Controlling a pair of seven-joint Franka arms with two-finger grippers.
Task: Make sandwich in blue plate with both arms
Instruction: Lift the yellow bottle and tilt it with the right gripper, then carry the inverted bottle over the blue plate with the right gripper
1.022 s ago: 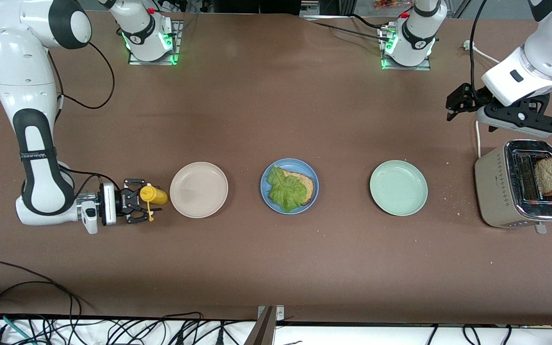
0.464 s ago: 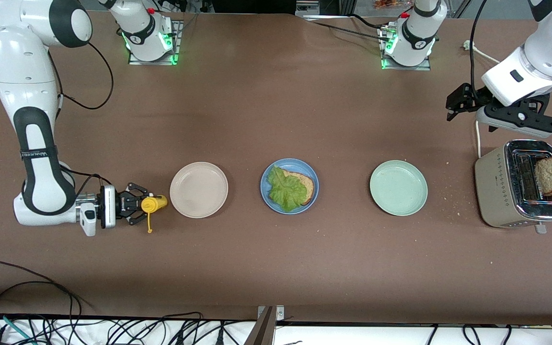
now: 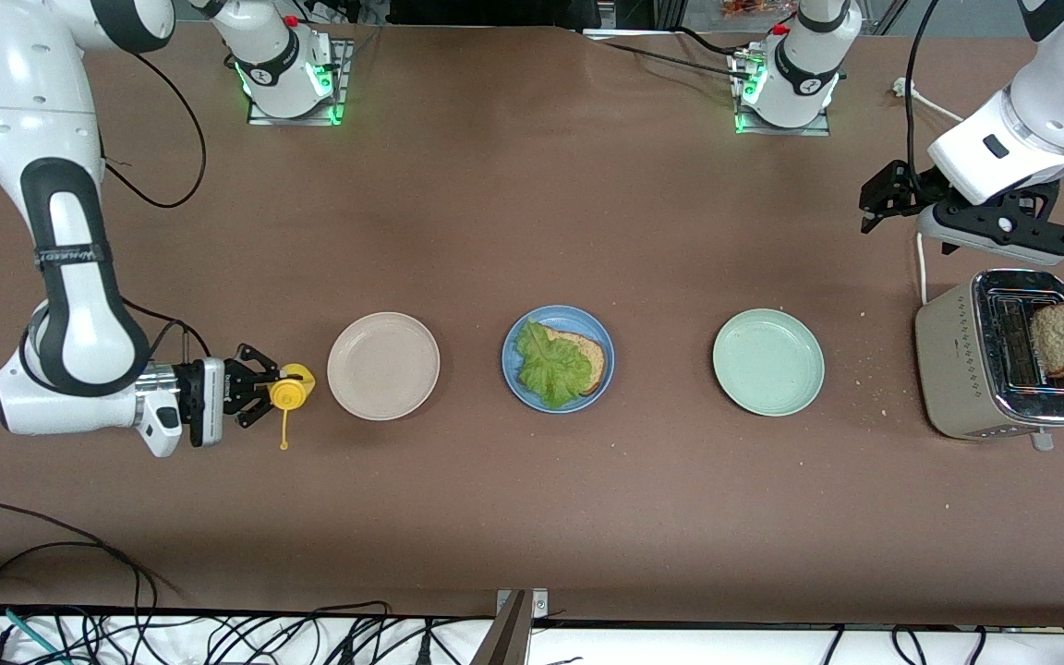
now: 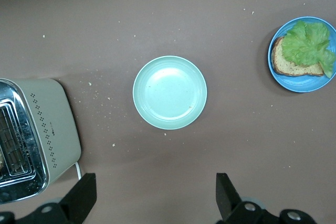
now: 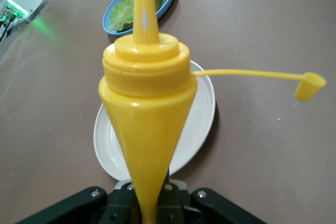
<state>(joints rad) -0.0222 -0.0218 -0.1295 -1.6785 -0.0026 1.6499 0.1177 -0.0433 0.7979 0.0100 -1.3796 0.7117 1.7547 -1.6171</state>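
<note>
At the right arm's end of the desk, the right tool is clamped around the base of a yellow sauce bottle. The bottle is held roughly upright over the desk just beside the beige plate, with its nozzle pointing up. The right wrist view shows the cap flipped off and dangling on its strap, so the spout is open. That is the first worry: a hard squeeze or a tilt on the way over could leave sauce on the beige plate or the desk instead of on the sandwich.

At the middle of the row sits the blue plate, holding one bread slice with a lettuce leaf spread loosely over it. There is no top slice yet. The leaf overhangs the bread, so a low pass with the nozzle could drag it off.

Next comes the empty green plate. At the left arm's end is the toaster, with a slice of toast popped up and leaning over its edge. The left tool waits over the desk near the toaster, fingers spread wide and holding nothing. A poor pinch on that leaning slice could tip it onto the desk. If both arms head for the blue plate together, they may crowd each other.
</note>
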